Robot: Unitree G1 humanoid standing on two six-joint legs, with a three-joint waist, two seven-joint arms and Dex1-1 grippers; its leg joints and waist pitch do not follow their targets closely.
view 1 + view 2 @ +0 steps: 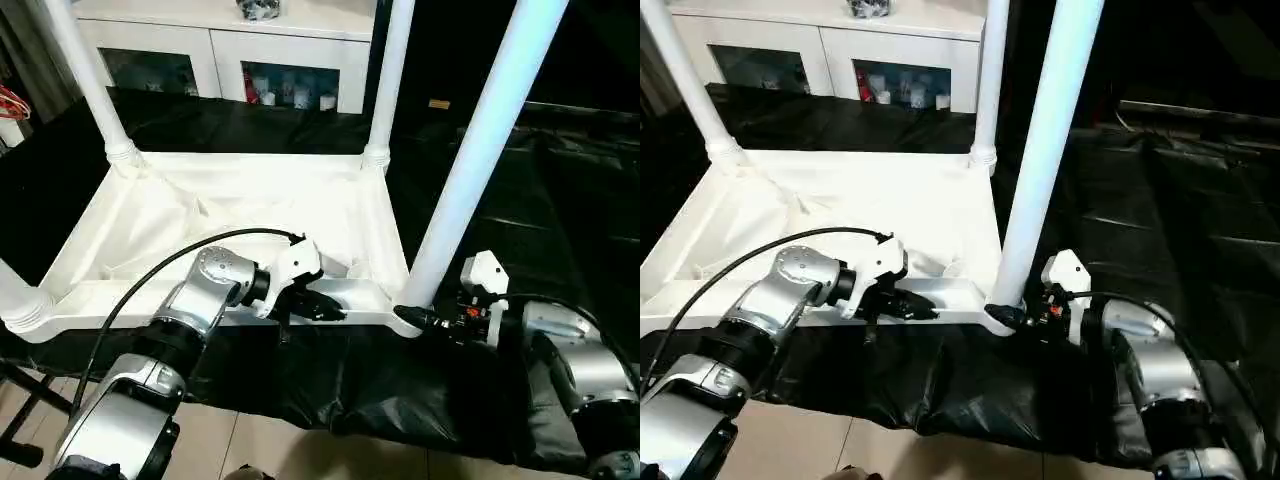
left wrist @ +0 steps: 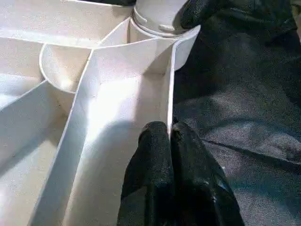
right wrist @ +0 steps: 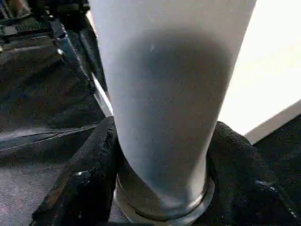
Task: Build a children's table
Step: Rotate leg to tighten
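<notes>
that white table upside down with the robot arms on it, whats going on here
The robot is putting together a small white table, which lies upside down on a black cloth. All four corners have a leg standing up in them. The left gripper is shut on the thin near edge wall of the top, steadying it. The right gripper has a finger on each side of the base of the near right leg, right at its corner socket.

Brightness: the white table top (image 1: pixel 240 215) is lit brightly against a dark surround.
Glare: its ribbed underside washes out to near featureless white.
Shadow: black cloth (image 1: pixel 350 385) swallows detail, with faint sheen on folds.
Focus: in the right wrist view the leg (image 3: pixel 171 94) is close, soft and shaded across its middle.
</notes>
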